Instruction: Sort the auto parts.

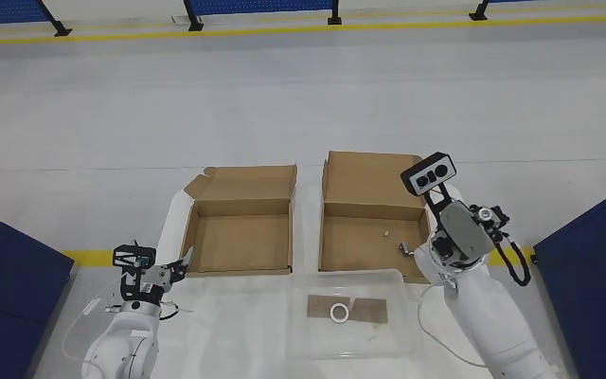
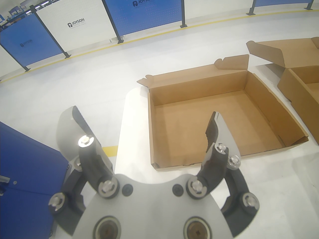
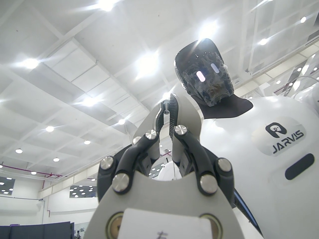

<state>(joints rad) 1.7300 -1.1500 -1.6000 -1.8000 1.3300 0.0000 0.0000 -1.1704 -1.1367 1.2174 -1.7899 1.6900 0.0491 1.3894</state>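
Observation:
My left gripper (image 2: pixel 147 123) is open and holds nothing; it hangs over the table's left end, just short of the empty left cardboard box (image 2: pixel 214 115). In the top view it (image 1: pixel 180 261) sits by that box's (image 1: pixel 240 242) front left corner. My right gripper (image 3: pixel 166 105) points upward, its fingers closed on a small metal part (image 3: pixel 166 112). The right arm's wrist (image 1: pixel 462 235) is at the right box's (image 1: pixel 369 204) front right corner. That box holds a small pale part (image 1: pixel 385 231) and a small metal part (image 1: pixel 404 249). A white ring (image 1: pixel 339 312) lies in the clear tray (image 1: pixel 295 332).
The ring rests on a brown cardboard strip (image 1: pixel 371 310) inside the tray at the table's front middle. Both boxes have their lids folded back, away from me. Blue panels (image 1: pixel 576 284) stand at either side of the table.

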